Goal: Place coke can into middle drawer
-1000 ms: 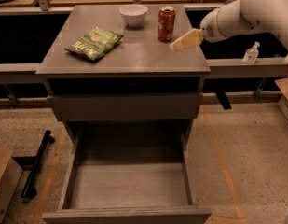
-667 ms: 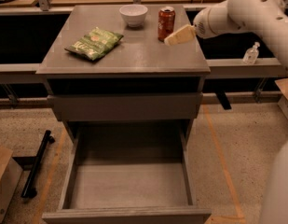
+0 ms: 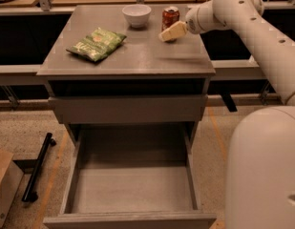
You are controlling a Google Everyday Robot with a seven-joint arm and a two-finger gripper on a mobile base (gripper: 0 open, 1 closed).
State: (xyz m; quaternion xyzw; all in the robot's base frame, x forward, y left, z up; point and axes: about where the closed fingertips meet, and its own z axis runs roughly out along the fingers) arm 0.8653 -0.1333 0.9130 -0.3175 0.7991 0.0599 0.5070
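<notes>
The red coke can (image 3: 170, 17) stands upright on the grey cabinet top (image 3: 132, 56), at the back right, next to a white bowl. My gripper (image 3: 170, 33) reaches in from the right on a white arm; its pale fingers sit just in front of the can's lower right side, close to it. The can is not held. The middle drawer (image 3: 130, 190) is pulled out wide below, a grey tray with a bare floor. Above it a shut grey drawer front (image 3: 128, 109) shows.
A green chip bag (image 3: 96, 44) lies on the left of the cabinet top. A white bowl (image 3: 136, 15) stands at the back, left of the can. My white arm and base (image 3: 264, 166) fill the right side. A black bar (image 3: 37, 168) and a cardboard box (image 3: 4, 185) are on the floor at left.
My arm has swung left and toward the back, bringing the gripper from right of the can to just in front of it. The can, bowl and bag have not moved.
</notes>
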